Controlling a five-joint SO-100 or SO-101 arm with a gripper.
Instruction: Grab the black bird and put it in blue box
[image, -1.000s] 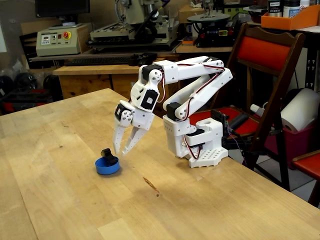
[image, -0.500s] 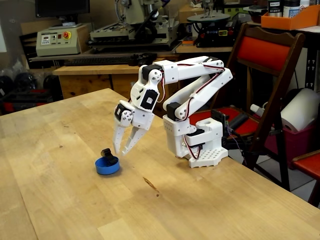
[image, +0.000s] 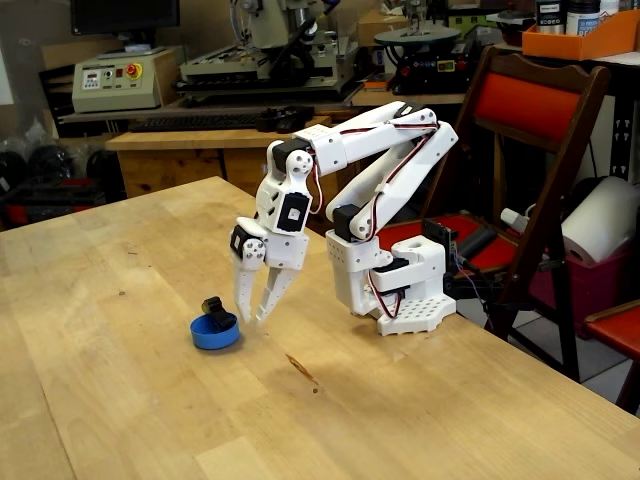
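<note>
1. The black bird (image: 212, 307) is sitting inside the blue box (image: 215, 333), poking up above its low rim and leaning toward the far left side of it.
2. The blue box is resting flat on the wooden counter (image: 120, 380), left of the middle of the fixed view.
3. The tool (image: 252, 318) is hanging just to the right of the box, its white fingers pointing down and standing spread apart, holding nothing; it is touching neither the bird nor the box as far as the view is showing.
4. The fingertips (image: 264, 316) are hovering close above the counter surface; whether they are touching the wood I cannot tell.
5. The white arm (image: 360, 150) is arching up and back to the right, folding down to its base (image: 405, 290), which is standing at the right edge of the counter.
6. A small dark mark (image: 302, 371) is lying on the wood nearer the camera, right of the box.
7. Behind the base, a wooden folding chair with red cushions (image: 535, 110) is standing to the right, and a workbench with machines (image: 200, 90) is filling the far background.
</note>
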